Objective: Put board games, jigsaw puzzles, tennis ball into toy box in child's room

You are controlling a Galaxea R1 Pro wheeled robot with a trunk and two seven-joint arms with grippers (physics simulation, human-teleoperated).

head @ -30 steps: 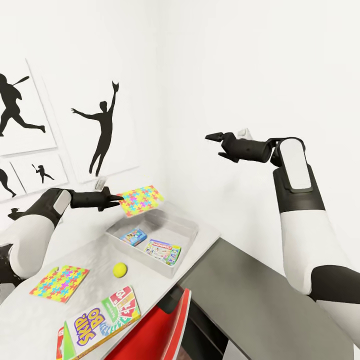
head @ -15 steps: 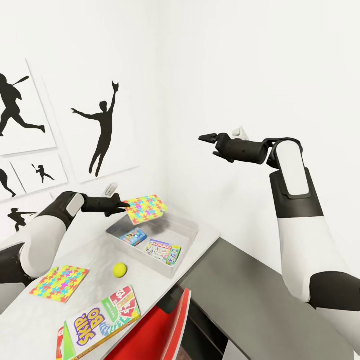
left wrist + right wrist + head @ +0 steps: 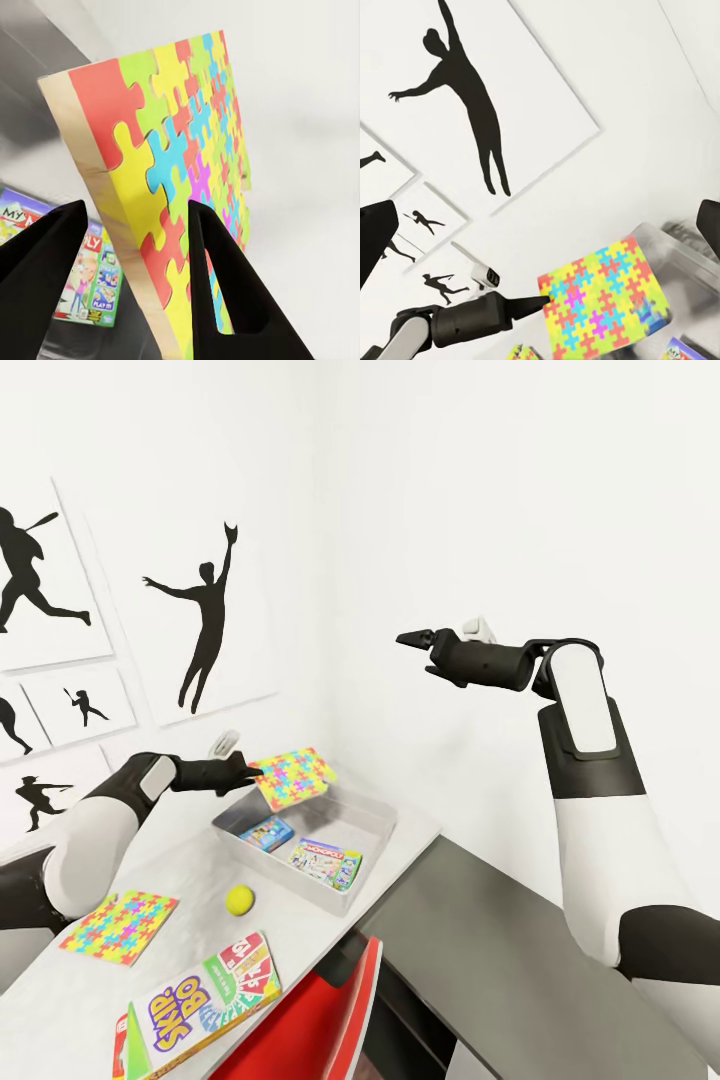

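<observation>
Nearest on the table (image 3: 90,1000) lie Skip-Bo (image 3: 205,1000), a puzzle (image 3: 118,927) and the ball (image 3: 239,900). Beyond, the left gripper (image 3: 252,771) clamps a second puzzle (image 3: 292,777) above the box (image 3: 375,830); the left wrist view shows Monopoly (image 3: 94,270) beneath. The right gripper (image 3: 415,650), raised, seems parted.

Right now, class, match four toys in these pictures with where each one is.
Things:
1. multicolour jigsaw puzzle square, tilted
2. small blue board game box
3. yellow-green tennis ball
4. green-red-white Skip-Bo box

Places:
A. on the pale desk top, between bin and Skip-Bo box
B. held in the left gripper above the bin
C. inside the light grey toy bin
D. at the desk's near edge

Pairs: 1-B, 2-C, 3-A, 4-D
</observation>
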